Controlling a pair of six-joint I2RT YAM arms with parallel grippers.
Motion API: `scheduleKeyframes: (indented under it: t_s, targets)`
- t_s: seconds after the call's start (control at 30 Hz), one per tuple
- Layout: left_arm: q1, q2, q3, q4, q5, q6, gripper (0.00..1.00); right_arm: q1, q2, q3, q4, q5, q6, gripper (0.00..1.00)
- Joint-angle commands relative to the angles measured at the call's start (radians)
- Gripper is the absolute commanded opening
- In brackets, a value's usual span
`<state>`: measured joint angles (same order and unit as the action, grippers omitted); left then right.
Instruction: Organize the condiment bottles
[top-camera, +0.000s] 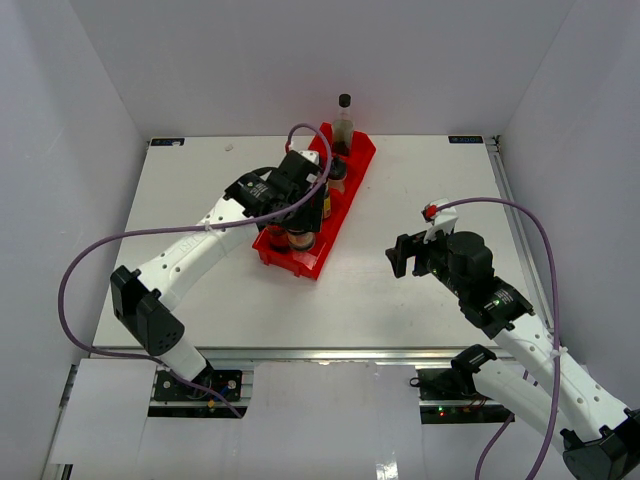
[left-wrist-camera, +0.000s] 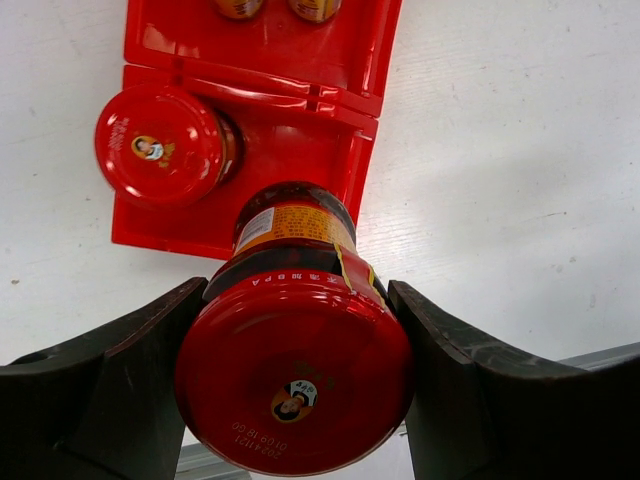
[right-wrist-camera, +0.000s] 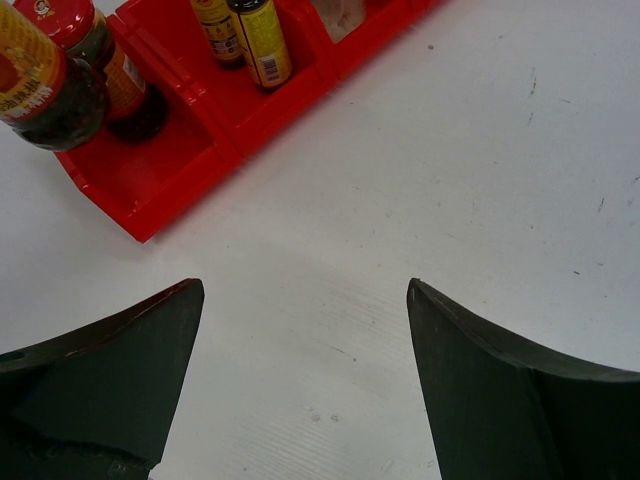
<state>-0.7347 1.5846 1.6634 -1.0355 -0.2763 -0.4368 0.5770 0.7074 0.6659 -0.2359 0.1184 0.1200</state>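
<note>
One red-lidded dark jar (left-wrist-camera: 295, 370) is clasped upright at its lid by the left gripper (left-wrist-camera: 298, 295), over the end compartment of the red tray (left-wrist-camera: 300, 165), beside its twin (left-wrist-camera: 160, 145) standing there. Two slim yellow-labelled bottles (right-wrist-camera: 258, 42) stand in the next compartment. The tall clear black-capped bottle (top-camera: 343, 120) stands at the tray's far end.

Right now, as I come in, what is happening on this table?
The left hand grips a red-lidded jar by its lid, at the near end of the red tray. The jar is lifted, not set down. A second red-lidded jar stands beside it in the end compartment. Two yellow-labelled bottles stand in the next compartment, and a tall clear bottle is at the tray's far end. The right hand is open and holds nothing, above the table.
</note>
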Motion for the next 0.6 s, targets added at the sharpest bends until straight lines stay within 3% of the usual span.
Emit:
scheduleKeyframes:
  t_s: [0.0, 0.57]
  targets:
    - [-0.015, -0.035, 0.018, 0.165, -0.049, 0.015, 0.00, 0.000, -0.005, 0.014, 0.035, 0.011, -0.010, 0.89]
    - [-0.022, 0.046, -0.150, 0.349, -0.055, 0.027, 0.00, 0.000, -0.012, 0.014, 0.035, 0.009, -0.010, 0.89]
